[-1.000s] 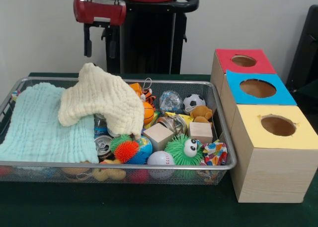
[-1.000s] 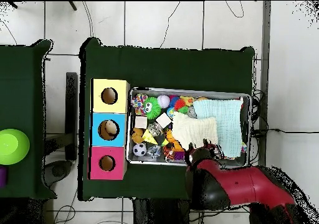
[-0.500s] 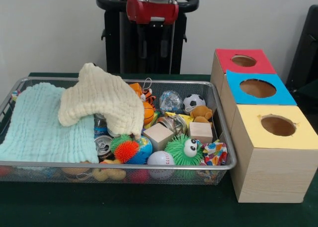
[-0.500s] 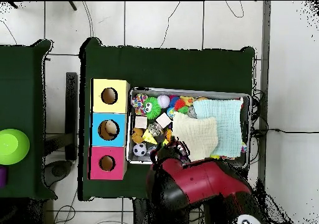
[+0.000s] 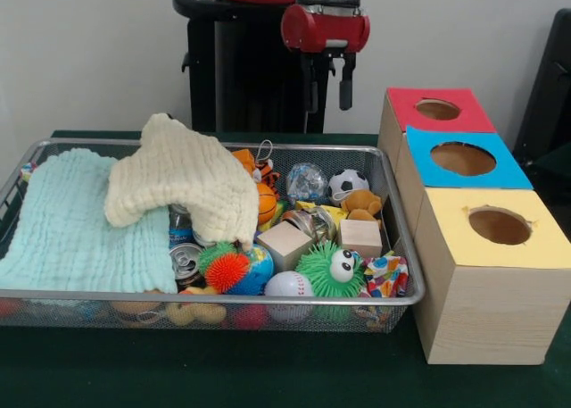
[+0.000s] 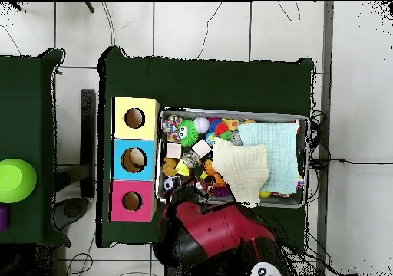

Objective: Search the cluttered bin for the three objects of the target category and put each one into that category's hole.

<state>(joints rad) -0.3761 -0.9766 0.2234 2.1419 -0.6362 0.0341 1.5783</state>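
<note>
A silvery wire-mesh metal bin [image 5: 393, 247] is seen. At its 9 o'clock, soft crinkled cloths [image 5: 80, 220] are laid, matt. At 3 o'clock, pale raw wood boxes [image 5: 486, 314] are topped with matt coloured paper. A glossy metal can [image 5: 186, 261] is glimpsed.

A robot lab: green-clothed table [image 6: 207, 81] on tiled floor [image 6: 199, 27], cables [image 6: 338, 162] trailing at 3 o'clock.
</note>
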